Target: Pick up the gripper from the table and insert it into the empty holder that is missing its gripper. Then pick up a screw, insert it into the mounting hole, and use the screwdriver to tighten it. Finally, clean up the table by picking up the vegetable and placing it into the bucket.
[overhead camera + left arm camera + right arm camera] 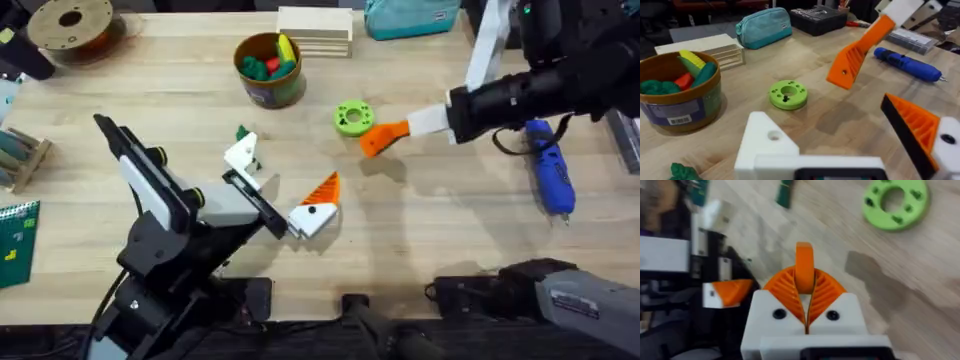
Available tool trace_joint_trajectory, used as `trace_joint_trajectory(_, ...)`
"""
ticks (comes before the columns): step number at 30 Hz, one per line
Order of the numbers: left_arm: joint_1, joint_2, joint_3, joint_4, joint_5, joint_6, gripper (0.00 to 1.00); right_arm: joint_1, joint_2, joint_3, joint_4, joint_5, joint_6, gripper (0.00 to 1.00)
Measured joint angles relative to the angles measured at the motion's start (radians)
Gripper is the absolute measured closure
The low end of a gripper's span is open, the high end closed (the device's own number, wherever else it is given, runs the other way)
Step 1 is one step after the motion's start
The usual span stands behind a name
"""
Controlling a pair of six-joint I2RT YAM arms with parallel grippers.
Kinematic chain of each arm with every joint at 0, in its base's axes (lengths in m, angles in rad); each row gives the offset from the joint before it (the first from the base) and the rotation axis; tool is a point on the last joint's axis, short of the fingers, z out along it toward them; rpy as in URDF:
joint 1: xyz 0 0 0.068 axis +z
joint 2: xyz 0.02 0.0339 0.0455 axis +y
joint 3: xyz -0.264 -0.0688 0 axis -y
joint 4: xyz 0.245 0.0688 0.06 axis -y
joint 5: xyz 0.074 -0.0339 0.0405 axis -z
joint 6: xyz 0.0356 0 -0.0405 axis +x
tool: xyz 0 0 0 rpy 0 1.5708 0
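The round brown-orange bucket (675,95) is cut off by the left wrist picture's edge. The small dark-green toy vegetable (684,172) is clipped there too, and the bright blue pen-shaped screwdriver (549,168) lies partly hidden under the right arm.

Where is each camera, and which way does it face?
Overhead: above the bases, looking down and forward at the table; both arms show, right gripper holding the wedge.
Left wrist: faces disc, bucket and that wedge; own left gripper open at the bottom.
Right wrist: looks down at table and disc; own fingers shut on the wedge.
Shared: all three show disc and wedge.
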Motion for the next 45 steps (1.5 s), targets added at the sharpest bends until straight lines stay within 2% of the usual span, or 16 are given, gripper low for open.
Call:
trace_joint_trajectory(6,0.000,0.000,0.000,0.000,0.000,-0.010,0.013,0.000,0.001,-0.002,0.118,-0.219,0.091,0.982)
trace_joint_trajectory(7,0.000,0.000,0.000,0.000,0.000,-0.011,0.013,0.000,0.015,-0.002,0.170,-0.302,0.154,0.982)
trace_joint_trajectory(15,0.000,0.000,0.000,0.000,0.000,-0.017,0.014,0.052,0.151,-0.002,0.278,-0.490,0.288,0.982)
trace_joint_trajectory(22,0.000,0.000,0.000,0.000,0.000,-0.017,0.014,0.122,0.305,-0.003,0.475,-0.648,0.440,0.982)
trace_joint_trajectory(27,0.000,0.000,0.000,0.000,0.000,-0.017,0.014,0.162,0.380,-0.003,0.559,-0.704,0.534,0.982)
trace_joint_trajectory(36,0.000,0.000,0.000,0.000,0.000,-0.017,0.014,0.210,0.450,-0.003,0.767,-0.729,0.687,0.982)
trace_joint_trajectory(45,0.000,0.000,0.000,0.000,0.000,-0.018,0.014,0.227,0.505,-0.003,0.828,-0.731,0.765,0.982)
